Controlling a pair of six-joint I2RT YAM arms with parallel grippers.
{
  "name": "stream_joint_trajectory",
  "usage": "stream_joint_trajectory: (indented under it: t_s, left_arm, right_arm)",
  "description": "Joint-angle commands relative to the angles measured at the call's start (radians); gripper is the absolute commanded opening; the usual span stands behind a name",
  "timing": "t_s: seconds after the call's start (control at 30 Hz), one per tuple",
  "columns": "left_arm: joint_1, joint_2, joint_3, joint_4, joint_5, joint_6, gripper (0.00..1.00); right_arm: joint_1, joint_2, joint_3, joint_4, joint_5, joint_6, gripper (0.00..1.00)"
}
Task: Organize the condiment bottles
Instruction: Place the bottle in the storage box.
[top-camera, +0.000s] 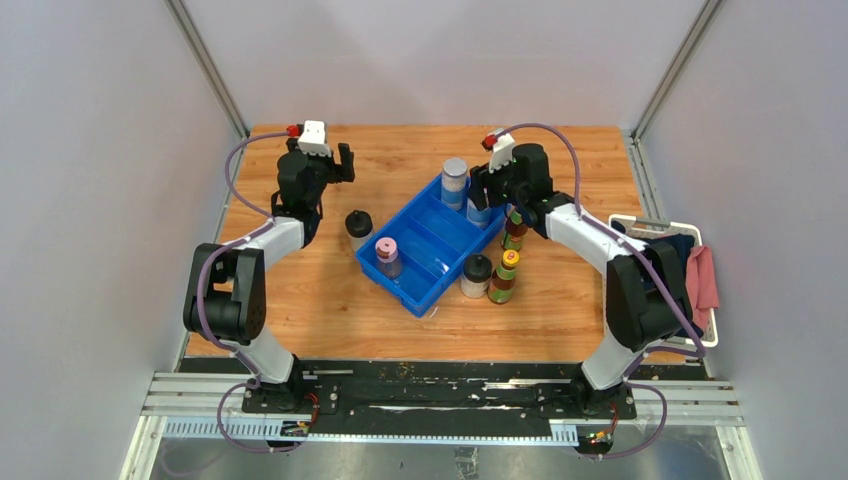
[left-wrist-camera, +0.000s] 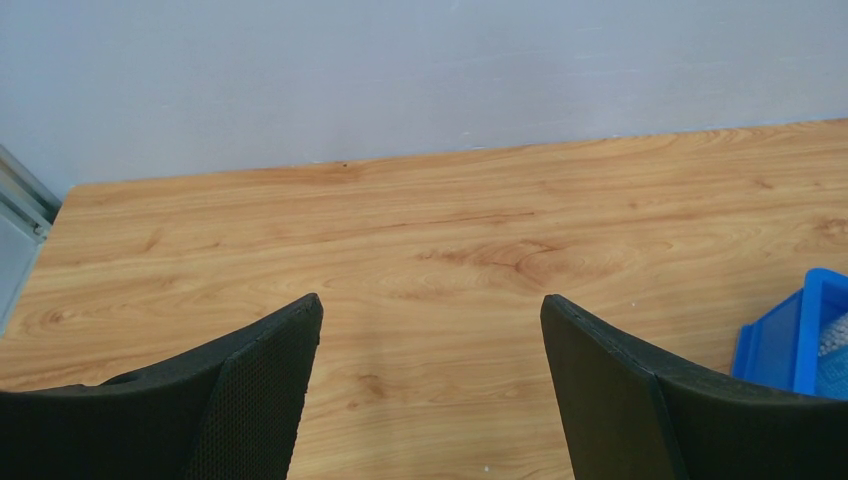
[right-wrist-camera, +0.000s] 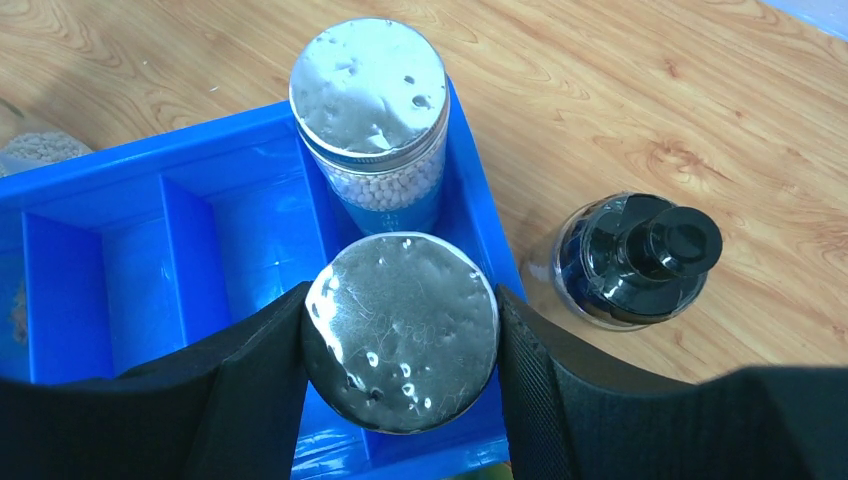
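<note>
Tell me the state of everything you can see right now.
left gripper: open, empty.
right gripper: shut on gripped jar.
gripped jar: upright, lid on, at end of blue tray.
second silver-lidded jar: upright, closed, in tray.
pink-lidded jar: upright, closed, in tray.
black-capped bottle: upright, capped, on table.
near yellow-capped bottle: upright, capped, on table.
far yellow-capped bottle: same.

The tray (right-wrist-camera: 130, 290) is glowing blue; the table (left-wrist-camera: 450, 250) is showing tan wood grain; a lid (right-wrist-camera: 400, 330) is shining dimpled silver; a jar (top-camera: 386, 250) is wearing pink; a cap (right-wrist-camera: 680, 240) is looking black.
</note>
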Motion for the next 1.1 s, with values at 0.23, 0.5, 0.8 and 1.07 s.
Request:
stream_joint_trajectory:
  t_s: [0.23,0.5,0.8,1.07]
  left_arm:
    - [-0.01,0.003,-0.016,0.021,-0.008,0.023,0.86]
    - [-0.01,0.004,-0.016,0.021,-0.008,0.024,0.87]
    - [-0.013,0.003,-0.017,0.021,-0.008,0.024,0.87]
    - [-0.015,0.001,-0.017,0.021,-0.01,0.025,0.86]
  right_arm:
    - [-0.022,0.016,-0.008,0.101,-0.031,0.008,0.0]
    - [-0.025,0.025,-0.015,0.104,-0.032,0.004,0.0]
    - [-0.037,0.033,-0.028,0.106,-0.027,0.005,0.0]
    - [-0.043,0.037,-0.029,0.106,-0.025,0.005,0.0]
